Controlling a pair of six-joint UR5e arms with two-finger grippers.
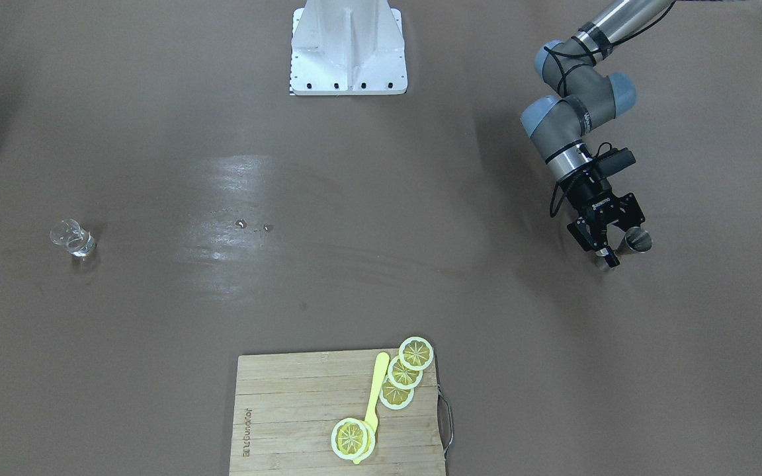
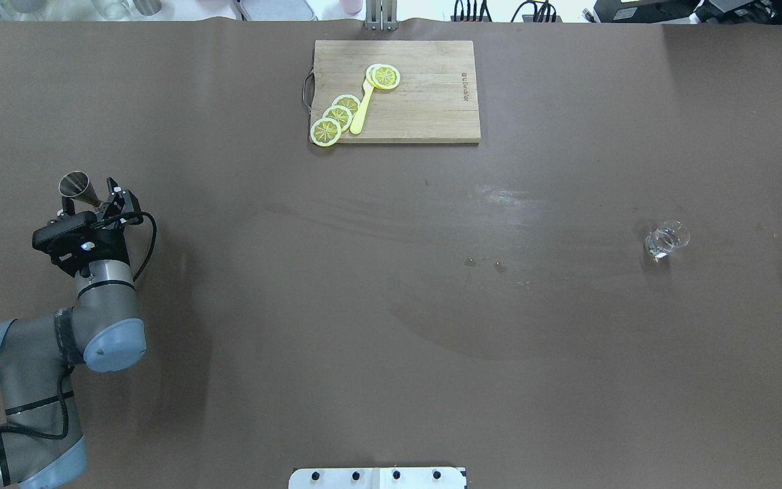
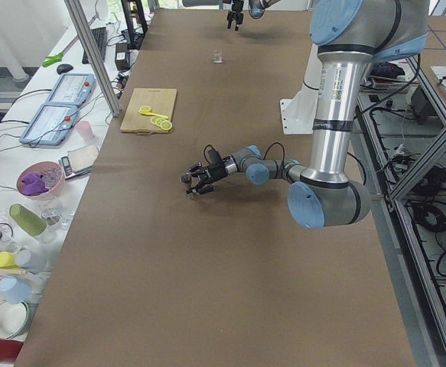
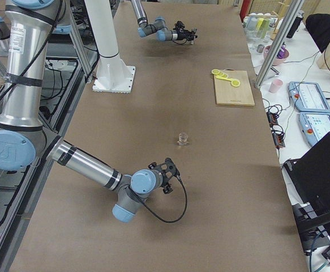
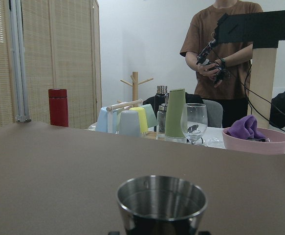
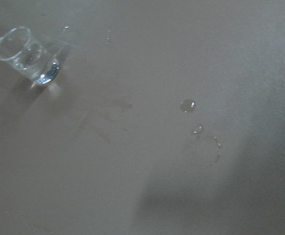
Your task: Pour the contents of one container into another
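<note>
A steel jigger (image 2: 75, 185) stands upright on the brown table at the robot's far left. My left gripper (image 2: 96, 200) is low at the table, open, with a finger on either side of the jigger (image 1: 637, 239). The left wrist view has its rim (image 5: 161, 198) close and centred at the bottom. A small clear glass (image 2: 666, 239) stands alone at the robot's far right and appears in the right wrist view (image 6: 27, 54) at the upper left. My right gripper (image 4: 166, 169) shows only in the side views, apart from the glass; it is open.
A wooden cutting board (image 2: 432, 102) with lemon slices (image 2: 326, 131) and a yellow knife (image 2: 362, 109) lies at the far middle edge. Small droplets (image 2: 485, 263) dot the table's centre. The white robot base (image 1: 348, 49) stands at the near edge.
</note>
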